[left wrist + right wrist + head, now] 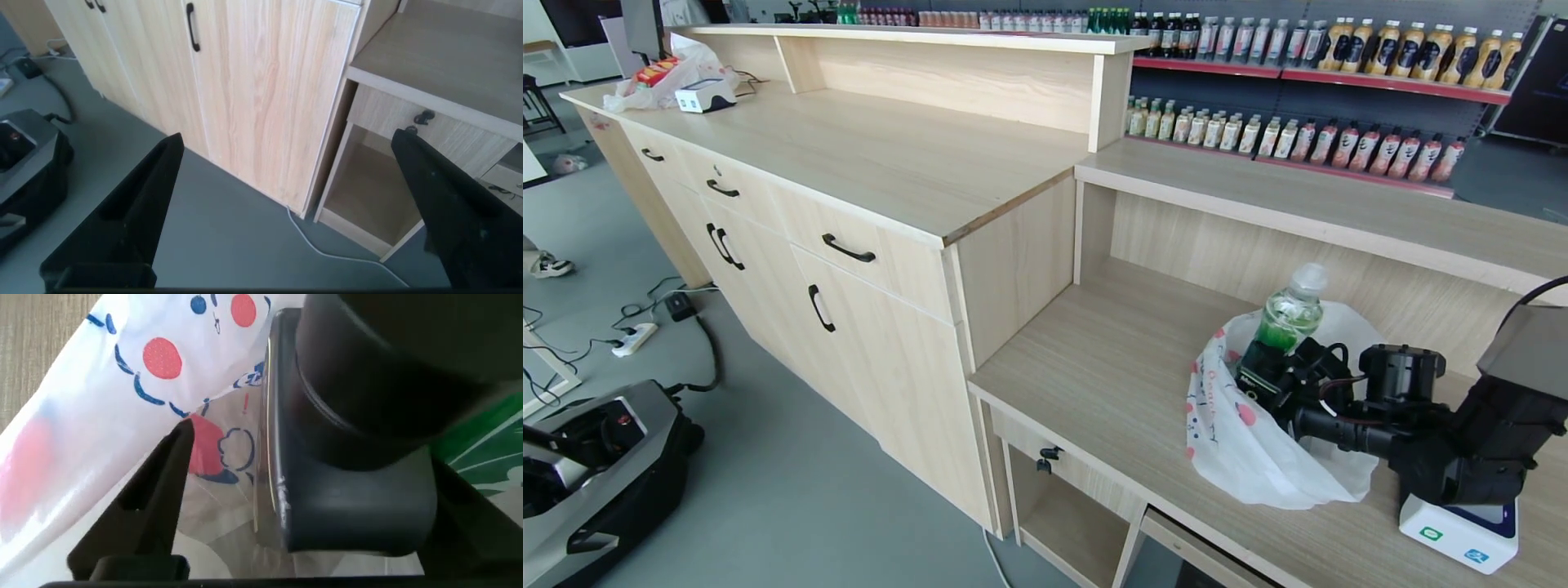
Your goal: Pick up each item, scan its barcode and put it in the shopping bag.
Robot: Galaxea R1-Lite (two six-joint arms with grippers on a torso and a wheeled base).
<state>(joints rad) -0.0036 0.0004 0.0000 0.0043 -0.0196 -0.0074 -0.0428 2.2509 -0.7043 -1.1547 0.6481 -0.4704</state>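
Observation:
A green drink bottle with a white cap stands upright in the mouth of the white printed shopping bag on the low wooden counter. My right gripper is opening around a black item, just above the bag's opening. In the right wrist view the black item sits between the fingers of the right gripper, with the bag right beneath. My left gripper is open and holds nothing, hanging over the grey floor beside the cabinet.
A white and blue scanner box sits on the counter under my right arm. A taller counter with drawers stands to the left, carrying another bag. Drink shelves line the back. Cables lie on the floor.

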